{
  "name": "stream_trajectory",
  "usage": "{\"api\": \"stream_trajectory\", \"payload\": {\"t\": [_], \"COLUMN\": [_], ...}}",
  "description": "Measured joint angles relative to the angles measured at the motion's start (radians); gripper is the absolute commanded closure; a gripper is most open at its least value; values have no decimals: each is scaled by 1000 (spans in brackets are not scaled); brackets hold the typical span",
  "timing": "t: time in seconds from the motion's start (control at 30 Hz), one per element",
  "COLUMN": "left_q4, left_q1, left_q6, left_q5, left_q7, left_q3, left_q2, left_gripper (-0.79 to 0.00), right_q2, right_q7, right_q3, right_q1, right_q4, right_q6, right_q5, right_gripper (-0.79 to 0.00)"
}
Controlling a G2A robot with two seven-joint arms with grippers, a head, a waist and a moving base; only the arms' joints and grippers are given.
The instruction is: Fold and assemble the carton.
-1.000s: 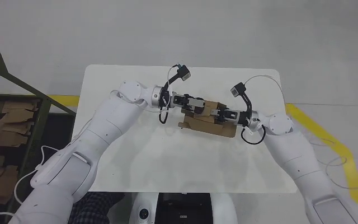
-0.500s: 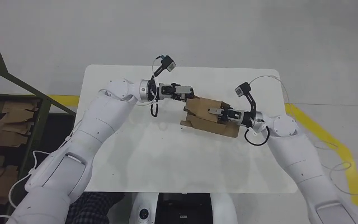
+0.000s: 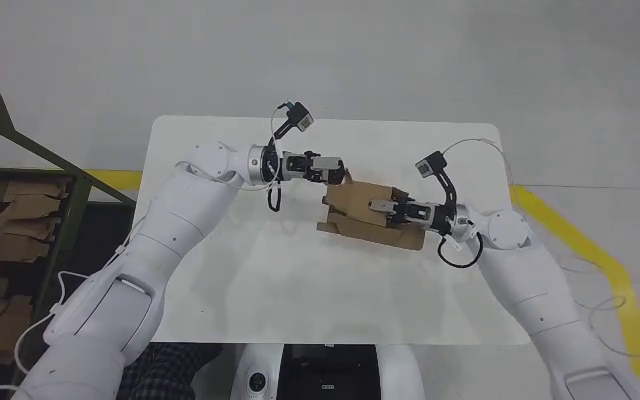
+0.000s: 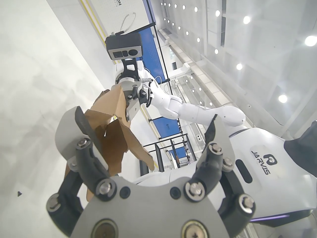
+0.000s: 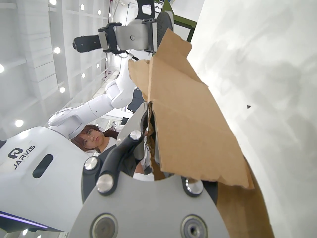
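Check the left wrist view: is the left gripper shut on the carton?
No, the left gripper is spread wide open, with the carton not pinched between its fingers.

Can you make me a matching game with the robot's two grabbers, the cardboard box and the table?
Things:
1. left gripper, grey metal with black pads
2. right gripper, grey metal
3. brown cardboard carton
4. white rectangular table

States:
A. partly folded, flaps sticking out
B. shut on a cardboard flap
C. flat, lying under both arms
D. wide open, at the carton's end

Pairs: 1-D, 2-B, 3-A, 4-C
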Motion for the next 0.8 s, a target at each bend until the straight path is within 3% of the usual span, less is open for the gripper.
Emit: {"api": "stream_trajectory", "payload": {"t": [0.43, 0.8], "left_q4": [18, 45], "left_q1": [-25, -32], "left_q6": [14, 17], "left_q5": [-15, -20], "left_q7": [-14, -18], "left_q3": [46, 38], "left_q2": [-24, -22], "left_gripper": [-785, -785], "right_q2": [-9, 3], "right_q7": [-42, -80], "right_q3": [-28, 54], "right_q1": [-19, -35], "right_q4": [-48, -21], "right_q6": [33, 27], "right_q5": [-52, -17], "right_gripper": [0, 0]}}
